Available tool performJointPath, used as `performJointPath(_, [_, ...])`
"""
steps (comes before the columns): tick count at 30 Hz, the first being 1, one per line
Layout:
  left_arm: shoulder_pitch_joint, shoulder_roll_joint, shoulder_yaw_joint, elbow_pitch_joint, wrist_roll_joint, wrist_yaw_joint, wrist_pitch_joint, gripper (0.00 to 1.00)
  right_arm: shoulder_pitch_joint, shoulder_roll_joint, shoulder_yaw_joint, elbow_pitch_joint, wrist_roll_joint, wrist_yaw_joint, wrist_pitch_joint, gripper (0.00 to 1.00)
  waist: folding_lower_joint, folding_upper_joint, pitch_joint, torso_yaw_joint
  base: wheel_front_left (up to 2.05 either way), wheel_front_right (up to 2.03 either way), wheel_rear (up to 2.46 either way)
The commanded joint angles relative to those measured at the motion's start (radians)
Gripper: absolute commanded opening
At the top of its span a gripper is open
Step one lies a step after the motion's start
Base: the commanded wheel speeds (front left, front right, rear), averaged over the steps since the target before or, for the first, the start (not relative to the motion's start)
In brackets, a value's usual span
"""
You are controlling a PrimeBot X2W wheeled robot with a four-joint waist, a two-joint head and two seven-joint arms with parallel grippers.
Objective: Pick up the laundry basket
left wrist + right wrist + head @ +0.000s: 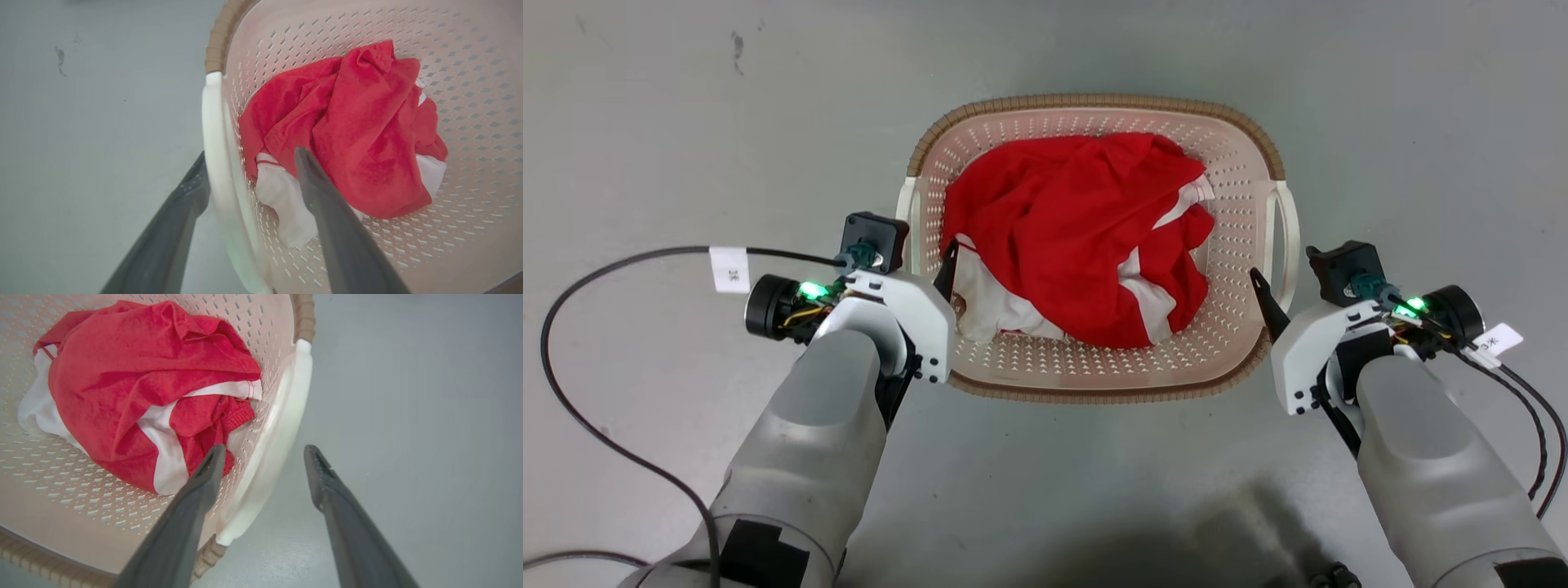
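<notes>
- The laundry basket [1094, 101] is shown standing on the grey floor [686, 122], centred between the two arms, with a crumpled red and white garment [1086, 237] lying inside.
- The basket is judged to be light and fairly stiff. Some flex is to be expected in the perforated cream walls, and little weight is added by the soft cloth.
- Hold is best taken at the two white side handles, the left handle [214, 155] and the right handle [282, 428]. Their smooth plastic is judged slippery, so a firm, level, two-sided grip is called for.
- The left gripper [250, 157] is seen unclenched and straddling its handle: one finger is placed outside, just beside the handle, and the other inside the basket above the garment.
- The right gripper [264, 449] is likewise spread wide, with one finger over the inner wall and the other outside over the floor. The handle lies between them and is not yet pinched.
- Both pale forearms are extended forward and inward, the left forearm [809, 441] and the right forearm [1429, 441], with the wrists turned towards the basket's short sides.
- A dark cable [572, 392] is looped through the air beside the left arm.
</notes>
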Motion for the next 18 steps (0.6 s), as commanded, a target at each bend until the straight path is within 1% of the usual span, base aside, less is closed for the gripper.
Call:
performJointPath(1, [-0.02,-0.002,-0.012,0.006,-0.011,-0.002,0.005,1.0,-0.023,0.001,0.005,0.01,-0.001,-0.001,-0.002,1.0,-0.0001,0.0,0.017,0.001,0.0,0.0,0.0])
performJointPath(10, [-0.067,-0.003,-0.096,0.031,-0.064,-0.002,0.055,1.0,-0.087,0.004,0.023,0.088,0.02,-0.001,-0.002,1.0,-0.0001,0.0,0.059,0.006,0.0,0.0,0.0])
performJointPath(11, [-0.066,-0.004,-0.11,0.034,-0.065,-0.002,0.071,0.85,-0.091,0.004,0.026,0.097,0.025,-0.001,-0.002,0.26,-0.0001,0.0,0.061,0.006,0.0,0.0,0.0])
performJointPath(12, [-0.067,-0.004,-0.122,0.036,-0.07,-0.002,0.08,0.47,-0.094,0.004,0.033,0.105,0.028,-0.001,-0.002,0.0,-0.0001,0.0,0.062,0.006,0.0,0.0,0.0])
performJointPath(13, [-0.07,-0.004,-0.128,0.036,-0.076,-0.002,0.08,0.0,-0.095,0.005,0.042,0.115,0.032,-0.001,0.001,0.0,-0.0001,0.0,0.063,0.007,0.0,0.0,0.0])
performJointPath(18, [-0.066,-0.01,-0.166,0.037,-0.107,-0.006,0.083,0.0,-0.107,0.007,0.079,0.132,0.057,0.001,0.0,0.0,-0.0001,0.0,0.055,0.008,0.0,0.0,0.0])
